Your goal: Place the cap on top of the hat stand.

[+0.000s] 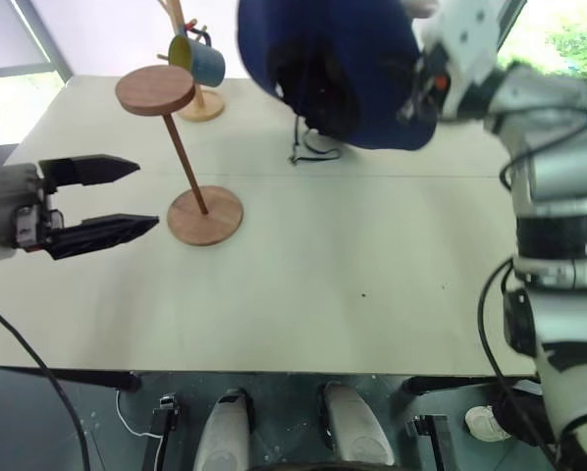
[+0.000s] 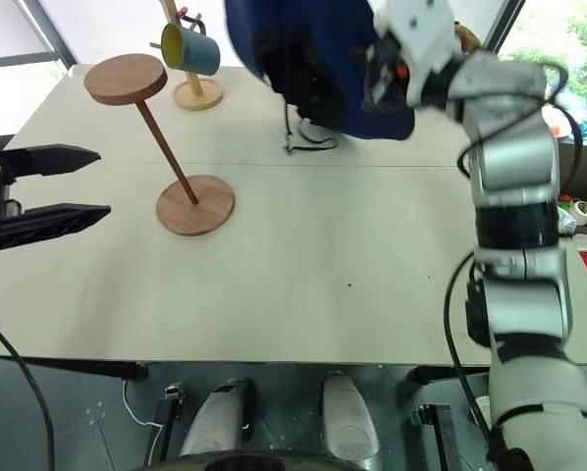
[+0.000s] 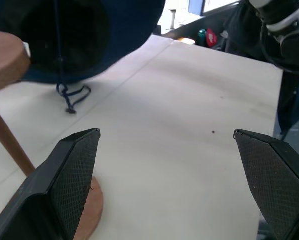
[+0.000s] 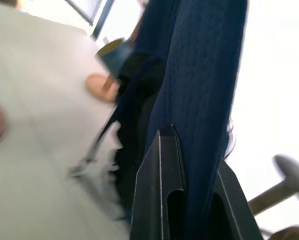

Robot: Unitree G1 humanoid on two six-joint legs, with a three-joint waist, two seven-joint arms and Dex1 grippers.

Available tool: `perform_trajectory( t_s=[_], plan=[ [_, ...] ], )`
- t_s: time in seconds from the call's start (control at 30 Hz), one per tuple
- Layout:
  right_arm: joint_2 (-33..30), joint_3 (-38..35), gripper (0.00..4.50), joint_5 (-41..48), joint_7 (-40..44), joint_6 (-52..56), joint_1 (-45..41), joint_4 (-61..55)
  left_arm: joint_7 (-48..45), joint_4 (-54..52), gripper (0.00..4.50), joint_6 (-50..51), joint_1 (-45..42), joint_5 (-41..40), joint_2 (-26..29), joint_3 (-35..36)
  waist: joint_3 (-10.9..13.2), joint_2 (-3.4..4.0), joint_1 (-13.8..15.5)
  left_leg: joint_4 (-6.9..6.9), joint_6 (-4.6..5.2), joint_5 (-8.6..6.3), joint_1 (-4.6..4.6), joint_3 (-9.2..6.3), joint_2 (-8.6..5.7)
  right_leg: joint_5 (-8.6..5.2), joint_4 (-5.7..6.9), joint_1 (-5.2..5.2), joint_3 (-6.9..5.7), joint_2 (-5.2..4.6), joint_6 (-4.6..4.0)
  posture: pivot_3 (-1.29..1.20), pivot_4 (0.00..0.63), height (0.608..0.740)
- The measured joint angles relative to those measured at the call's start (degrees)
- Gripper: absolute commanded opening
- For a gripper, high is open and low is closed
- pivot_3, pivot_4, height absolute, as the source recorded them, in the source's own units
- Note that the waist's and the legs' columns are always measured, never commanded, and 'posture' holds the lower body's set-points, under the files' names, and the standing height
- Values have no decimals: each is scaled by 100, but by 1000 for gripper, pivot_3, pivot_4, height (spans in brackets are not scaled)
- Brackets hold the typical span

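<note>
Navy-blue cap (image 1: 333, 69) hangs in the air above the far edge of the table (image 1: 372, 285), carried by the right gripper (image 4: 192, 200), whose two black fingers are pinched tight on a fold of the brim fabric; this edge grip lets the floppy crown hang on its side, with the opening facing the stand. A thin chin cord (image 1: 308, 149) trails from the cap and its end lies on the table surface. Hat stand (image 1: 176, 157) is placed near the far left part of the table: its round reddish-brown disc top sits to the left of the cap and lower, the thin rod slants down to the round wooden base, and the cap does not touch it. Left gripper (image 1: 102, 206) hovers at the left edge of the table, level, with its fingers spread wide and nothing between them, near the stand's base but apart from it. Behind the stand, at the far edge, a wooden mug tree (image 1: 197, 93) carries a blue-and-yellow mug (image 1: 197, 59) just beside the disc; it could snag the brim or cord during the transfer leftward. The slanted rod and light base suggest the stand may tip under a sideways push.
</note>
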Motion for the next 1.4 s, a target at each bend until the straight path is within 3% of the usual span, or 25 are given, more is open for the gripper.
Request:
perform_trajectory(
  t_s=[0.13, 0.5, 0.7, 1.07, 1.23, 1.4],
  plan=[
    [311, 203, 46, -253, -28, -1219, -995, 1370, 251, -11, 4500, 139, 285, -99, 3, 512, 0, 1, -22, -15, 0, 0, -2, 2, 0, 3, -3, -6, 1, 0, 6, 0, 150, 740],
    [1545, 552, 46, -378, 76, -2431, -1550, 2341, 622, 123, 4500, 790, 1033, -314, 66, 2400, 2, 3, -152, -13, -6, 2, -3, -3, 0, 4, 5, -9, -1, 0, 6, 0, 150, 740],
    [2095, 623, 46, -661, -506, -2989, -2211, 3301, 794, 111, 4500, 874, 1184, -397, 66, 2583, 2, 4, -178, -19, -8, 2, -2, -4, 1, 3, 6, -12, -1, 1, 4, 0, 150, 740],
    [2534, 819, 46, -963, -801, -4109, -2173, 3384, 853, 223, 4500, 979, 1622, -426, 62, 3158, 1, 2, -188, -25, -9, 2, -2, -5, 1, 3, 6, -16, -2, 1, 4, 0, 150, 740],
    [2518, 1058, 46, -1462, -1396, -4910, -2027, 3259, 858, 352, 4500, 971, 1626, -425, 64, 3191, 0, 0, -185, -25, -10, 2, -2, -5, 1, -4, 5, -15, -1, 0, -10, 0, 150, 740],
    [2391, 1239, 46, -2098, -2283, -5674, -1228, 2720, 841, 469, 4500, 939, 1693, -323, 75, 3199, -2, -3, -171, -24, -15, 5, -2, -5, 1, -4, 6, -15, -1, 0, -11, 0, 150, 740]
  ],
)
